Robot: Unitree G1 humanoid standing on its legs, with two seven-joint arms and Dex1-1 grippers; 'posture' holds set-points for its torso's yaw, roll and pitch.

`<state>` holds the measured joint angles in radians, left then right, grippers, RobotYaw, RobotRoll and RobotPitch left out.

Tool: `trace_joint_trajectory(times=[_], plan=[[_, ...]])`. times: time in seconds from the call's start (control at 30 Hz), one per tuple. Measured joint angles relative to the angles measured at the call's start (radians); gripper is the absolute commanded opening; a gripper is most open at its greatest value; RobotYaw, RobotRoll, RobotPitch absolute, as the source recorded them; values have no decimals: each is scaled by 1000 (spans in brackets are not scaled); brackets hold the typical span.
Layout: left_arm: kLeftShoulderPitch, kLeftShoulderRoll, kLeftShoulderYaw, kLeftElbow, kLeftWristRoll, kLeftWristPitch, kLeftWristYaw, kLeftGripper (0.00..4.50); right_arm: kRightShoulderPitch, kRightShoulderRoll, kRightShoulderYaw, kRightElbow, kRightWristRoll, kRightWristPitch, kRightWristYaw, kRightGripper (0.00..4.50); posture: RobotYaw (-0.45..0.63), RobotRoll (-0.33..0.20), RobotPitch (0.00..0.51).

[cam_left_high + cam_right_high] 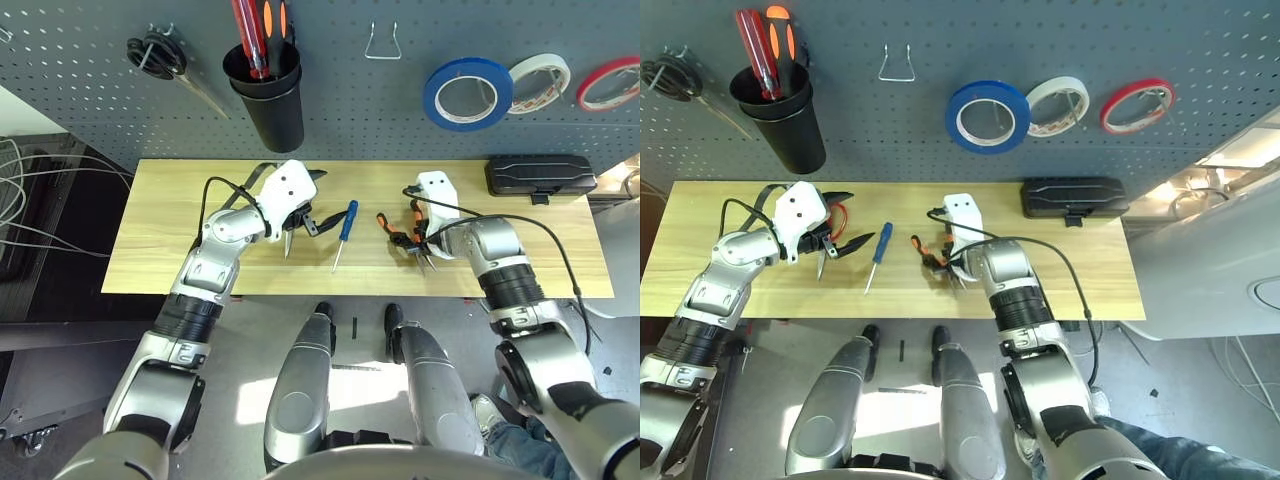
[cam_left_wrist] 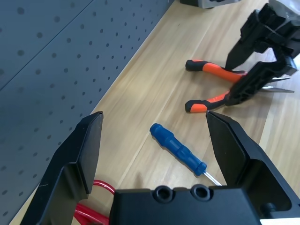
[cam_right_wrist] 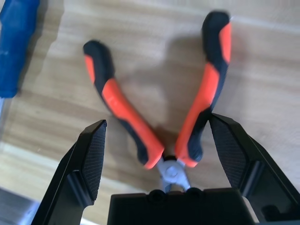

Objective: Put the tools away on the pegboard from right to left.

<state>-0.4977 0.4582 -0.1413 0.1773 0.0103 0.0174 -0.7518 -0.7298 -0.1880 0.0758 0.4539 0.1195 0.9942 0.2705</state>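
Right gripper (image 3: 157,154): nearest our wrist camera; fingers spread wide, nothing clamped, poised over the pliers with one finger to each side of the pivot.
Pliers (image 3: 154,117): orange-and-black handles splayed in a V, lying flat on the table; from the head view they sit at about 3 o'clock from table centre.
Left gripper (image 2: 154,140): fingers wide apart and empty, hovering well above the table at about 9 o'clock from the screwdriver.
Screwdriver (image 1: 344,228): small, blue handle, flat on the wood between our two grippers, handle toward 12 o'clock, tip toward 6.
Red-handled scissors (image 1: 838,222): on the table directly under the left gripper; we see red loops and silver blades, partly hidden.
Blue tape roll (image 1: 467,94): hung on the pegboard at about 1 o'clock from the pliers.
White tape roll (image 1: 539,82): on the board just at 3 o'clock of the blue one.
Red tape roll (image 1: 608,83): next along at 3 o'clock.
Pegboard (image 1: 90,100): dark perforated panel standing at the table's 12 o'clock edge.
Black cup (image 1: 267,100): on the board, red and orange handles sticking up.
Black case (image 1: 540,175): flat on the table below the tapes.
Table (image 1: 160,230): pale wood.
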Motion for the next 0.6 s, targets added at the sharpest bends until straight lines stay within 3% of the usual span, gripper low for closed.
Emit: trace_joint_trajectory(times=[0.23,0.43,0.6], plan=[[6,1,0,-3,0,0,6,4500,-12,7,-2,51,-22,-82,-9,4470,187,0,425],[5,-2,0,-3,0,0,10,4500,-10,19,19,44,-28,-86,5,2581,187,0,424],[5,3,-6,-7,-1,35,-10,4500,-7,19,21,35,-31,-78,7,2420,187,0,423]])
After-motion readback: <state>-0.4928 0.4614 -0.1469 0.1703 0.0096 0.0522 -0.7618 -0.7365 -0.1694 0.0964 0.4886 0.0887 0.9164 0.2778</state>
